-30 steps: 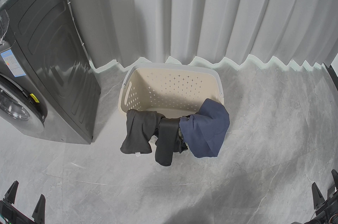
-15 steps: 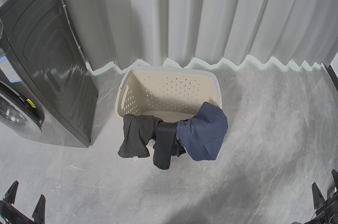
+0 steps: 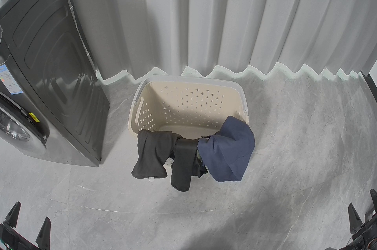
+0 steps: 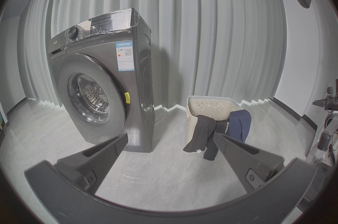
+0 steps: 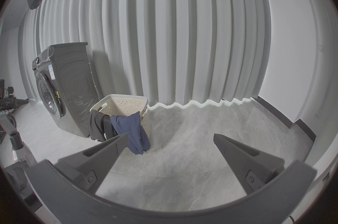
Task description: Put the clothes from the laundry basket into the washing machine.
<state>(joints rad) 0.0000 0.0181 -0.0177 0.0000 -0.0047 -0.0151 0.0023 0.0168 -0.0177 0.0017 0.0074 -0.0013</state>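
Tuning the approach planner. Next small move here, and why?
Probably drive closer to the beige plastic laundry basket: the open left gripper and open right gripper sit well short of the dark grey garments and navy blue cloth draped over its near rim.

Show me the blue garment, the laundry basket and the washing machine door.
blue garment (image 3: pixel 229 148), head view, middle of the draped cloth.
laundry basket (image 3: pixel 192 79), head view, far rim.
washing machine door (image 4: pixel 89 97), left wrist view, glass window.

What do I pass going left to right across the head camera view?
In order: washing machine → dark grey garment → black garment → navy garment → right gripper. The laundry basket spans all three garments, so it is left out.
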